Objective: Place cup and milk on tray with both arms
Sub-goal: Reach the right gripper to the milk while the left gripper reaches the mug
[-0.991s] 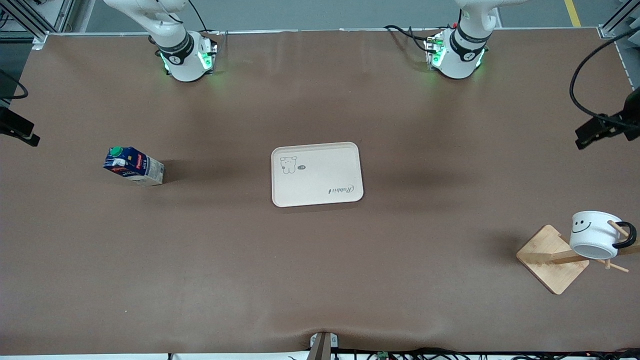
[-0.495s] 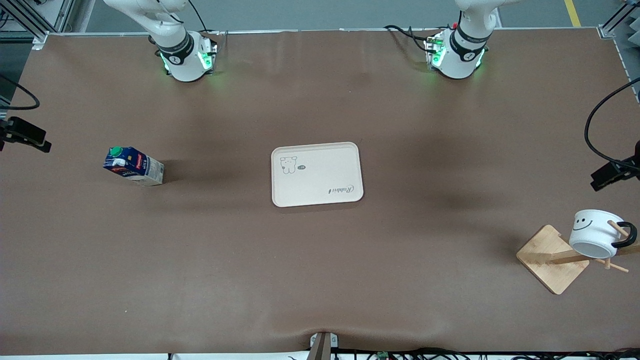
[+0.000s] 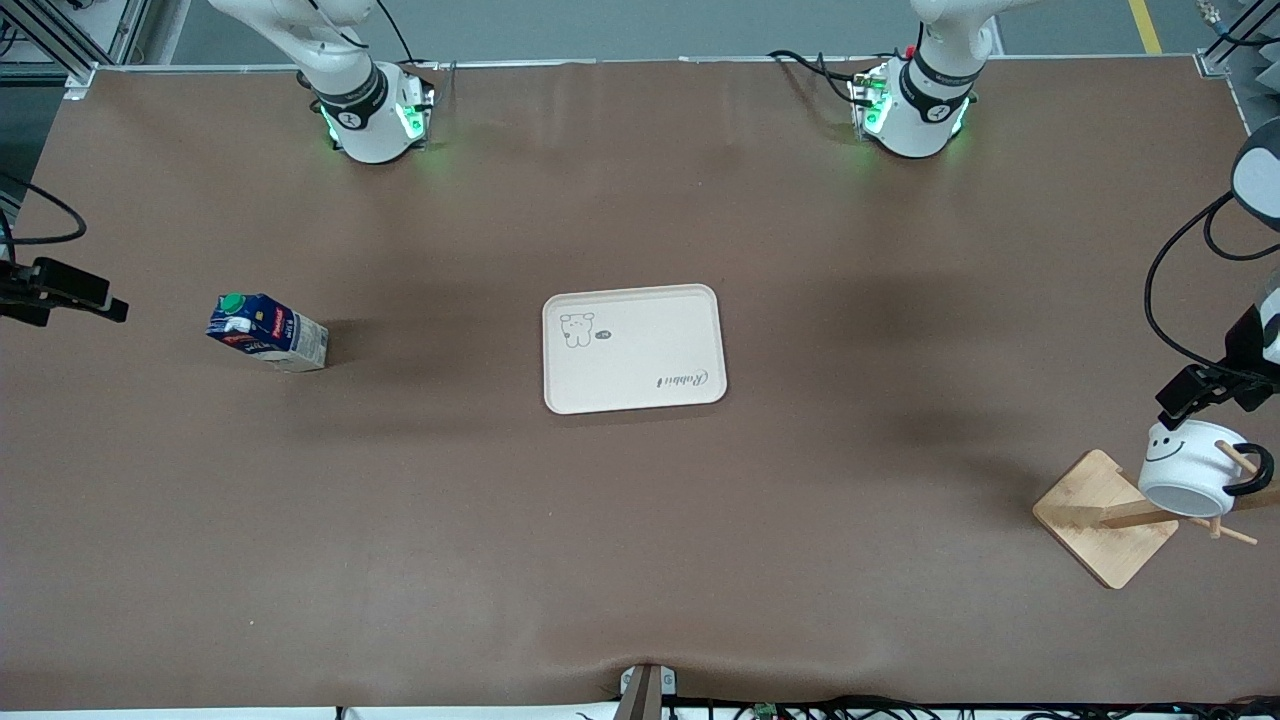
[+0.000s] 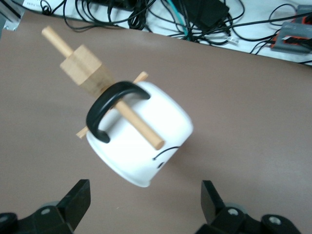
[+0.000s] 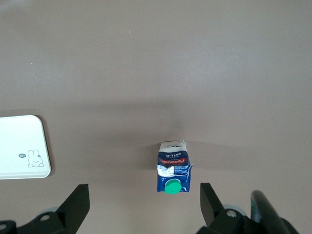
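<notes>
The cream tray (image 3: 633, 348) lies in the middle of the table and shows in the right wrist view (image 5: 22, 146). The milk (image 3: 267, 333) stands toward the right arm's end; in the right wrist view the carton (image 5: 171, 167) shows its green cap. My right gripper (image 3: 75, 295) hovers open near that end's table edge, beside the milk (image 5: 144, 204). The cup (image 3: 1190, 468) hangs by its black handle on a wooden peg, tilted. My left gripper (image 3: 1200, 392) is open just above it, and in the left wrist view (image 4: 145, 202) the cup (image 4: 146, 141) lies just ahead of the open jaws.
The wooden rack (image 3: 1095, 515) with a square base stands at the left arm's end, nearer to the front camera than the tray; its post (image 4: 85, 70) and pegs carry the cup. Cables (image 4: 161, 17) lie past the table edge.
My left gripper has come down from higher over the table's end to just above the cup. My right gripper has shifted a little toward the milk. Cup, milk and tray have not moved.
</notes>
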### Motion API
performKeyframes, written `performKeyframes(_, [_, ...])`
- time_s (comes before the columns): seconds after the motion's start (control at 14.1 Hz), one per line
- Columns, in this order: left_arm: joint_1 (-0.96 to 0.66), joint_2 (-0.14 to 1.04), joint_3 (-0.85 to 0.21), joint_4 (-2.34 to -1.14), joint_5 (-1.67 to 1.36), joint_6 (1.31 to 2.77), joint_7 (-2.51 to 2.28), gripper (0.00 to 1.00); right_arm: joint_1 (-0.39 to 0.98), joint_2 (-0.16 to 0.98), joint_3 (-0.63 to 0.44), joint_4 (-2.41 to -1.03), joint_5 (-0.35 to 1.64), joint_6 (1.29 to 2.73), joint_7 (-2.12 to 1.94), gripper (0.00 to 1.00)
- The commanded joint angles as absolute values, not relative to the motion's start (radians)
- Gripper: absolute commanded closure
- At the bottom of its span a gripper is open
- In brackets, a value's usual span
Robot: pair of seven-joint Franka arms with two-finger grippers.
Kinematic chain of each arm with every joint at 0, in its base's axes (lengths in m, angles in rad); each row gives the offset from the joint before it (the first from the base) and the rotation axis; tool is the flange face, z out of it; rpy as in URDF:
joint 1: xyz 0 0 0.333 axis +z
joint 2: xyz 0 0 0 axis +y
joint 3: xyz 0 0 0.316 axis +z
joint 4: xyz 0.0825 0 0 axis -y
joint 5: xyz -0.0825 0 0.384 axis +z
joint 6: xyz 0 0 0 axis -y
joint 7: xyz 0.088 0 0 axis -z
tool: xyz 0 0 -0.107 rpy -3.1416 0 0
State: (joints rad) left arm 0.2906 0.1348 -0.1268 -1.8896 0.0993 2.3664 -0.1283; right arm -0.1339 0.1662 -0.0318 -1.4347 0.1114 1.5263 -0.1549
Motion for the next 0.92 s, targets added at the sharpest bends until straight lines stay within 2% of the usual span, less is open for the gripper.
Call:
performKeyframes(0.0, [0.311,0.14,-0.133,-1.914,0.084,2.395,-0.106,0.0,-0.14,0.186,-0.025,-1.414,0.085,1.525,-0.17,0.0])
performKeyframes(0.14, [0.327,0.15,-0.133,-1.917,0.086,2.407,-0.1,0.0,-0.137,0.209,-0.023,-1.419,0.06,1.615,-0.17,0.0])
performKeyframes(0.28, [0.328,0.172,-0.135,-1.919,0.086,2.445,-0.098,0.0,-0.141,0.209,-0.023,-1.424,0.061,1.615,-0.17,0.0])
performKeyframes(0.42, [0.327,0.195,-0.138,-1.919,0.086,2.482,-0.095,0.06,-0.155,0.216,-0.025,-1.459,0.061,1.589,-0.169,0.0])
performKeyframes(0.64, [0.327,0.23,-0.141,-1.917,0.086,2.528,-0.094,0.29,-0.164,0.245,-0.025,-1.535,0.06,1.601,-0.163,0.0])
performKeyframes(0.85, [0.318,0.235,-0.144,-1.917,0.086,2.531,-0.094,0.61,-0.163,0.221,-0.025,-1.665,0.058,1.701,-0.167,0.0])
